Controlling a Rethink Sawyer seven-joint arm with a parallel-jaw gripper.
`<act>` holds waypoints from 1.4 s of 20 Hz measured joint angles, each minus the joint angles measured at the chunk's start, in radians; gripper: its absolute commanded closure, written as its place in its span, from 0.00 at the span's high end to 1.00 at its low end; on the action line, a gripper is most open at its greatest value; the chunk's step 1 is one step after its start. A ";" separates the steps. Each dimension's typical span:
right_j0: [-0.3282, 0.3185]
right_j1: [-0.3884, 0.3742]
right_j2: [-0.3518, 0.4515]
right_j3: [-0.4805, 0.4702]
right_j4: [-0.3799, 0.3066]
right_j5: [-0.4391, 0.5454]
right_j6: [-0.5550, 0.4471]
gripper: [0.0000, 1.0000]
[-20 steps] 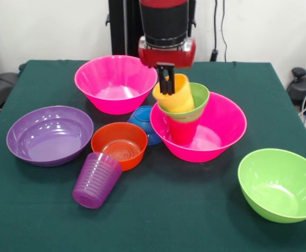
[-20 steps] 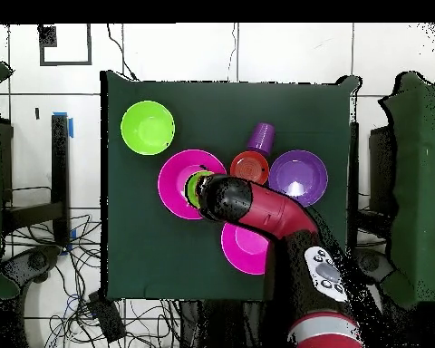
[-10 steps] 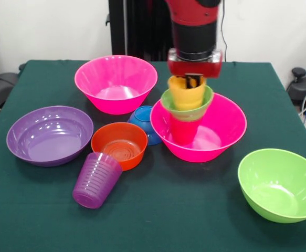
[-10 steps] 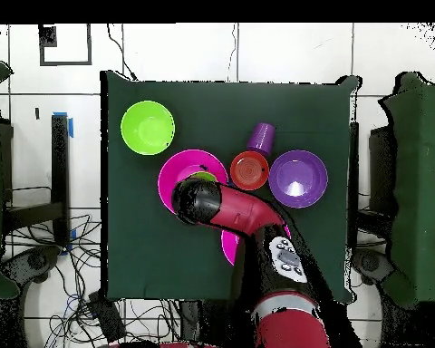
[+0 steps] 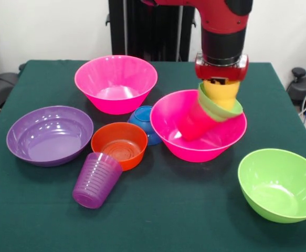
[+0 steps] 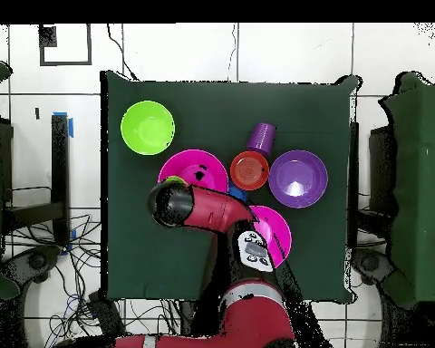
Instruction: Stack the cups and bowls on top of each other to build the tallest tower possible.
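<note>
Stack so far: red cup (image 5: 194,122) in the hot pink bowl (image 5: 176,137) at centre right of the front view, small green bowl (image 5: 218,109) on it, yellow-orange cup (image 5: 221,94) nested in that. The whole stack is tilted, leaning toward the right rim, not upright. My end effector (image 5: 221,83) sits right on top of the yellow-orange cup; fingers hidden, so I cannot tell if it is gripping or spread.

Judgement: roughly a third done, tower shaky.

Loose on the bench (image 5: 168,220): second hot pink bowl (image 5: 116,83) upper left, purple bowl (image 5: 49,134) left, orange bowl (image 5: 119,143) centre, small blue bowl (image 5: 145,122) behind it, lime green bowl (image 5: 278,185) lower right, purple cup (image 5: 96,180) on its side, lower left.

Count: three cups, seven bowls.
</note>
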 measured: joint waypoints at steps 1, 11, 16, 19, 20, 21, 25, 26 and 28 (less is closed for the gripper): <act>-0.002 0.006 0.000 -0.004 0.000 -0.002 0.003 0.00; -0.018 0.099 -0.068 -0.121 -0.077 -0.025 0.005 0.00; 0.050 0.145 -0.179 -0.218 -0.132 -0.025 0.005 0.00; 0.109 0.215 -0.296 -0.319 -0.192 -0.025 0.005 0.00; 0.124 0.244 -0.341 -0.362 -0.228 -0.026 0.005 0.00; 0.128 0.256 -0.359 -0.379 -0.245 -0.027 0.005 0.00; 0.105 0.320 -0.433 -0.475 -0.374 -0.075 0.005 0.00; 0.080 0.326 -0.431 -0.491 -0.403 -0.097 0.005 0.00; 0.025 0.322 -0.411 -0.499 -0.435 -0.135 0.005 0.00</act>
